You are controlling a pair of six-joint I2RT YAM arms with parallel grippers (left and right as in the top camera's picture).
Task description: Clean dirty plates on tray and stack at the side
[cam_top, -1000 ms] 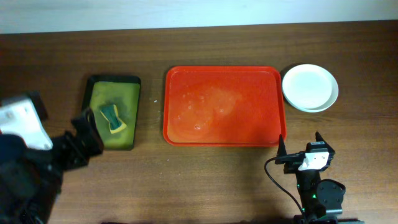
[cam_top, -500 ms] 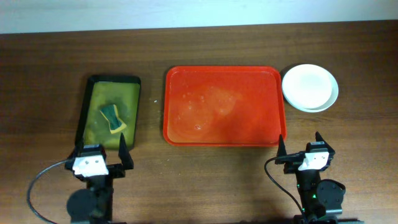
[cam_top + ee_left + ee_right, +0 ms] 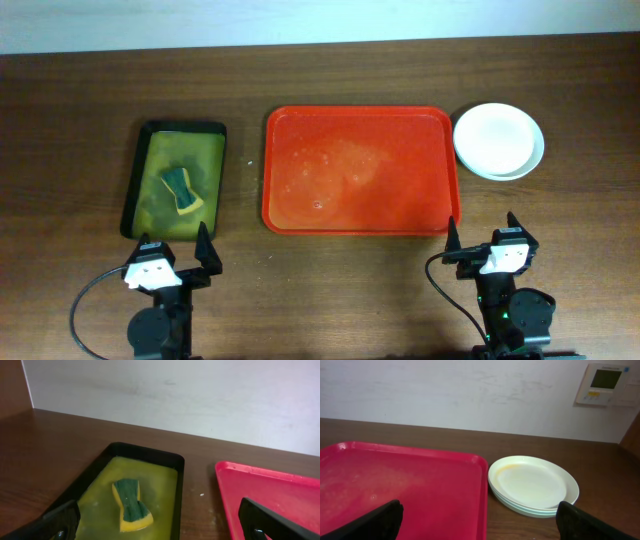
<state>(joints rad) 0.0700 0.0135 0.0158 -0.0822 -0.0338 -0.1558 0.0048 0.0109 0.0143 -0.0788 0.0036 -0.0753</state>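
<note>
The plates [image 3: 498,140] sit stacked on the table just right of the red tray [image 3: 360,170], white one on top with a faint yellowish smear; they also show in the right wrist view [image 3: 532,485]. The tray holds no plates, only wet smears; it shows in the right wrist view [image 3: 395,485] and the left wrist view [image 3: 270,495]. My left gripper [image 3: 172,258] is open and empty near the front edge, below the black tray. My right gripper [image 3: 483,238] is open and empty, in front of the red tray's right corner.
A black tray [image 3: 177,180] of yellow-green liquid with a green and yellow sponge [image 3: 180,190] lies left of the red tray; both show in the left wrist view [image 3: 150,460]. A white wall runs behind the table.
The left arm has swung from the far left edge back to its rest spot in front of the black tray. The right arm and the plates have not moved.
</note>
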